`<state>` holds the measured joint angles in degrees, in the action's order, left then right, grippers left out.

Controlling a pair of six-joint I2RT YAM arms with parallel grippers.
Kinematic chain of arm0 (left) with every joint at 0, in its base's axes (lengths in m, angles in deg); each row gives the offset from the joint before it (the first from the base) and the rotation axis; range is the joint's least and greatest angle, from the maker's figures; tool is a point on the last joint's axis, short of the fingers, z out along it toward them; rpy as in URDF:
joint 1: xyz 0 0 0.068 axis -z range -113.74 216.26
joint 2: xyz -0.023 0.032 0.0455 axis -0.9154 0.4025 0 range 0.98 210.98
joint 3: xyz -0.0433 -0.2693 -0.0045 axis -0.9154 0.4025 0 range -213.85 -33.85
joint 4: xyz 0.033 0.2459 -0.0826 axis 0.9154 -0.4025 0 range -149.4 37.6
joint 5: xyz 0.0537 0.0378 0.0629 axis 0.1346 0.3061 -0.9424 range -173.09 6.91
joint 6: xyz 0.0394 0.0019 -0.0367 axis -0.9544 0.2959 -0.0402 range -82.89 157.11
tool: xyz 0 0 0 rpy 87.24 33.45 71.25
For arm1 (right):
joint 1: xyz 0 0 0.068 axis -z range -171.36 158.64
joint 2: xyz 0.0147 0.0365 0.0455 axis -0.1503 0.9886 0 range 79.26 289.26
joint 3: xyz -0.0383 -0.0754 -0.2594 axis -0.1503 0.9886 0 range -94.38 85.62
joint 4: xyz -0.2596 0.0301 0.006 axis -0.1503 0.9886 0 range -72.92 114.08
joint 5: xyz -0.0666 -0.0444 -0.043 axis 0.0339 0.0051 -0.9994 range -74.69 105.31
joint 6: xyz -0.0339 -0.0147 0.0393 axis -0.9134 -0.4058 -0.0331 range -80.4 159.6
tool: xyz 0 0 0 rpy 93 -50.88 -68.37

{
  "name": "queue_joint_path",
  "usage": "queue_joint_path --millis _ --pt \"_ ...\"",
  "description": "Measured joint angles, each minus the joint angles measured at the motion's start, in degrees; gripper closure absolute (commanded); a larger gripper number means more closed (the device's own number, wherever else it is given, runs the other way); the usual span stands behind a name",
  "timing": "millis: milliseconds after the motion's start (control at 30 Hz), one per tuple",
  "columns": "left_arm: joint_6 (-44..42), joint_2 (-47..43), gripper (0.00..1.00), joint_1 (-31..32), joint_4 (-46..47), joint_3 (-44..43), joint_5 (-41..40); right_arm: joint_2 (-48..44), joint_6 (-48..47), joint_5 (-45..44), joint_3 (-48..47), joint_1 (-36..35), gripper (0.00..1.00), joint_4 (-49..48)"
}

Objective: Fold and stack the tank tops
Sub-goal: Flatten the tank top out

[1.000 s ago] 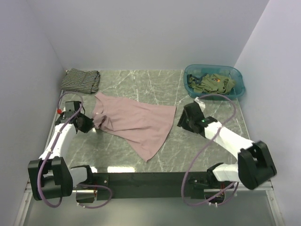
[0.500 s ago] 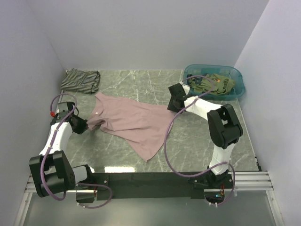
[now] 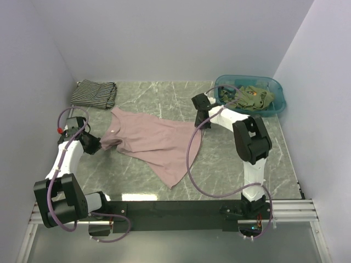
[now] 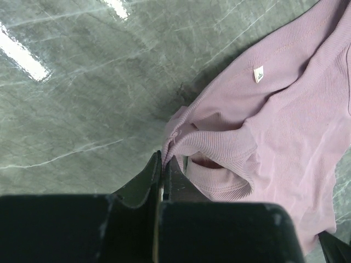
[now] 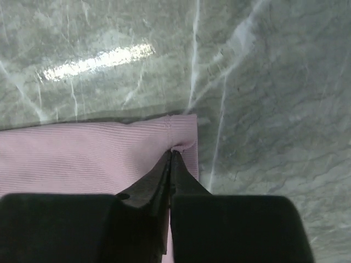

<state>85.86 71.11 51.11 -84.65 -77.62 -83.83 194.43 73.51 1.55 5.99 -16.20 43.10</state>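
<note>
A dusty pink tank top point(image 3: 156, 143) lies spread across the middle of the marble table. At its left end my left gripper point(image 3: 98, 144) is shut on a bunched shoulder strap point(image 4: 178, 137). My right gripper point(image 3: 198, 121) is shut on the far right hem corner point(image 5: 184, 143), pinching a small fold of cloth. A folded black-and-white striped tank top point(image 3: 95, 93) rests in the far left corner. Olive green tank tops point(image 3: 249, 97) are heaped in the teal basin.
The teal plastic basin point(image 3: 277, 104) stands at the far right corner. Walls close in the table on the left, back and right. Purple cables loop off both arms. Bare marble point(image 3: 236, 164) lies right of the pink cloth.
My right arm swung from the table's right side up to the pink top's far right corner and shut on the hem. The left gripper kept its hold and pulled slightly left.
</note>
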Motion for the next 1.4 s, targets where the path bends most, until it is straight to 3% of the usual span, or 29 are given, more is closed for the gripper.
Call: queue_joint_path --millis 300,433,500,533,633,733,867,1033,1200,1300,1400 --pt "0.1 0.2 0.99 0.0 1.4 0.0 2.0 8.7 -4.4 -1.2 -16.5 3.1 1.00 7.1" --pt "0.2 0.2 0.99 0.0 3.1 1.2 4.2 19.6 -6.7 -3.0 -37.8 6.1 1.00 13.6" --pt "0.1 0.2 0.99 0.0 3.8 2.3 5.3 25.4 -7.5 -3.7 -49.5 7.3 0.88 15.5" --pt "0.0 0.2 0.99 0.1 3.8 3.0 5.7 27.7 -7.8 -3.8 -54.0 7.8 0.69 16.4" --pt "-0.3 0.3 0.99 0.2 3.5 3.9 5.8 29.2 -8.6 -4.0 -57.8 8.9 0.49 16.9" --pt "-1.2 0.5 0.98 0.2 3.7 3.9 5.6 24.2 -8.6 -3.3 -48.9 9.7 0.43 14.8" --pt "-1.7 2.1 0.93 0.2 5.4 4.2 6.2 13.3 -8.2 -3.4 -33.4 8.8 0.43 13.3" --pt "-2.1 3.3 0.91 0.2 7.7 5.7 7.7 -10.2 -6.3 -3.0 -8.0 5.8 0.51 8.7" --pt "-2.6 3.5 0.91 0.2 8.6 5.8 8.1 -34.2 -1.6 -2.4 15.5 -4.0 0.59 4.1" --pt "-2.8 3.4 0.91 0.2 8.7 5.8 8.3 -39.3 1.9 -1.6 24.3 -10.7 0.57 3.2" --pt "-3.1 3.4 0.91 0.2 8.7 5.7 8.5 -38.0 4.7 -1.5 29.2 -15.0 0.57 3.1"
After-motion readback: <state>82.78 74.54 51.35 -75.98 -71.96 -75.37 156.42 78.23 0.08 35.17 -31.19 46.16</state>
